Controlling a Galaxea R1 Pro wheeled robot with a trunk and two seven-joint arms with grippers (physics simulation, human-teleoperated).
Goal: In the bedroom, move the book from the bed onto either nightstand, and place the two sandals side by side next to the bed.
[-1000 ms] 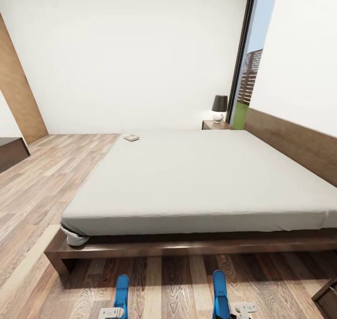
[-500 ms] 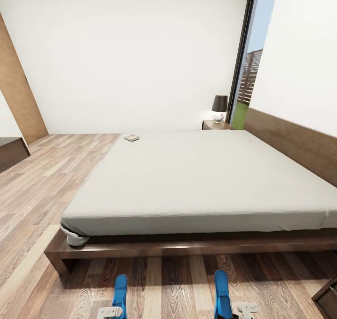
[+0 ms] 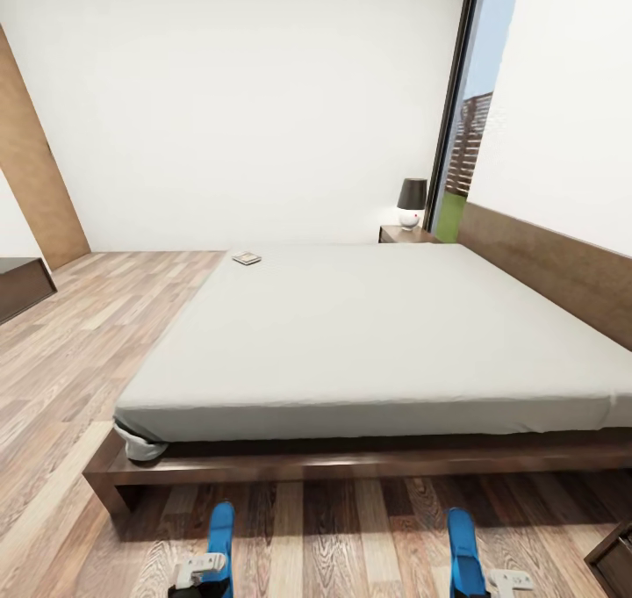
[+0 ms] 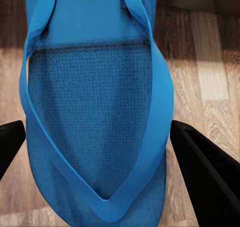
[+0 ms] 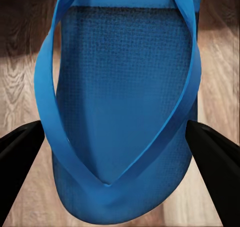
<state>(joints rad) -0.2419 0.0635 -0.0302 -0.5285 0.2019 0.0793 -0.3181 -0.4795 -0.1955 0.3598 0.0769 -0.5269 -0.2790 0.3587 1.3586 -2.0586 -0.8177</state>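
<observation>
The bed [image 3: 369,335] spans the head view, its pale-grey mattress on a dark wooden base. The small book [image 3: 247,258] lies on the mattress's far left corner. A nightstand [image 3: 404,234] stands beyond the bed by the window. Two blue sandals show low over the floor in front of the bed: the left sandal [image 3: 219,535] [image 4: 95,87] with my left gripper [image 3: 200,570] [image 4: 98,129] shut on its sides, and the right sandal [image 3: 463,545] [image 5: 125,77] held the same way by my right gripper [image 3: 509,580] [image 5: 116,129]. A wide gap separates the two sandals.
A black-shaded lamp [image 3: 411,201] sits on the nightstand beside a tall window [image 3: 465,141]. The headboard [image 3: 553,264] runs along the right wall. A dark cabinet corner [image 3: 614,558] is at the lower right. Low dark furniture [image 3: 22,286] and a brown door [image 3: 35,168] are at the left.
My right gripper carried its sandal to the right, widening the gap between the sandals. The left sandal shifted slightly left. Bed and book are unchanged.
</observation>
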